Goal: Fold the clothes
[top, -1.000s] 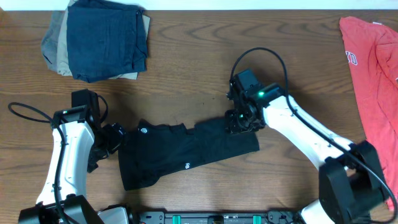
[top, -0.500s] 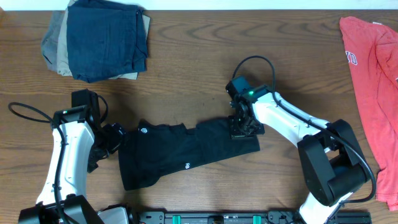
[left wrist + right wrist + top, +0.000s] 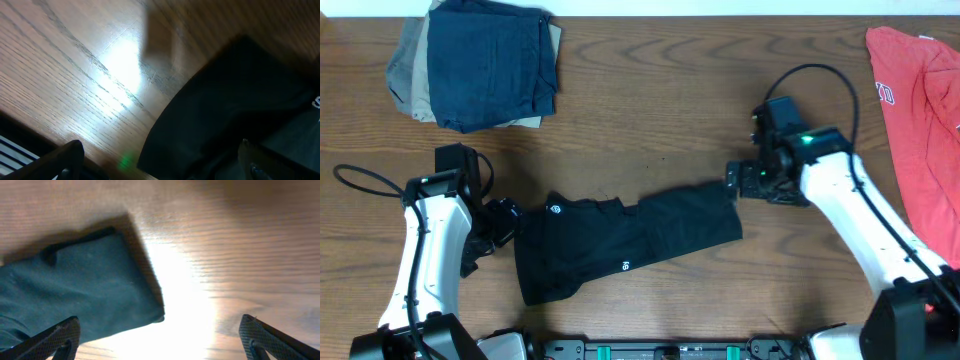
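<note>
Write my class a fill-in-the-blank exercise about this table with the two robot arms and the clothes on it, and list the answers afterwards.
The folded T-shirt between the left claw and the right claw is ____ in colour.
The right claw stands ____, gripping nothing.
The top garment of the folded stack is dark ____.
The unfolded T-shirt at the table's right edge is ____.
Missing words: black; open; blue; red.

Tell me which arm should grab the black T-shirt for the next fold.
Right, probably. The left gripper is open at the left end of the black T-shirt, fabric beneath it. The right gripper, also open, is the one moving, just off the right end's corner, mostly over bare table.
</note>
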Controlling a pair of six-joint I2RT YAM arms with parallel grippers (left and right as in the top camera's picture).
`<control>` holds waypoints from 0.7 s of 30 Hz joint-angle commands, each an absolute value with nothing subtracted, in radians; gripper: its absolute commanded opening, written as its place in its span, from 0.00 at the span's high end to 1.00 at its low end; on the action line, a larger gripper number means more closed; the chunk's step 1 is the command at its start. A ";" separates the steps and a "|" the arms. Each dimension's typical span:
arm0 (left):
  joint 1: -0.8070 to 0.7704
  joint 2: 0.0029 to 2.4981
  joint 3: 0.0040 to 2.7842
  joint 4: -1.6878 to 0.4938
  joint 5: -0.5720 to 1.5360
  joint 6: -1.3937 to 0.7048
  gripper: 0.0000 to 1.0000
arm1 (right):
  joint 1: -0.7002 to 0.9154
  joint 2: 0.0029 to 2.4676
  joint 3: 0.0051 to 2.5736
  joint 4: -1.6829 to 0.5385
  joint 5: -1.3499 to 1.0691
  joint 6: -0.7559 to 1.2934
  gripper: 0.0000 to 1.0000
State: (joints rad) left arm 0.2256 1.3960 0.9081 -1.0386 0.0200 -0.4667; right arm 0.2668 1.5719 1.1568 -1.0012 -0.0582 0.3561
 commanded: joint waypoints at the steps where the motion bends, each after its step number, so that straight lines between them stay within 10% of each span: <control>1: 0.229 1.393 0.897 -1.039 0.019 -0.460 0.01 | 0.233 1.590 1.163 -0.979 -0.137 0.243 0.01; 21: 0.229 1.393 0.897 -1.039 0.019 -0.460 0.01 | 0.222 1.913 1.162 -0.924 -0.457 0.038 0.12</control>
State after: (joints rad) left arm 0.2256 1.3960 0.9081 -1.0367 0.0200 -0.4667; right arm 0.2283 1.8988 1.1568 -0.9245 -0.4202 0.0658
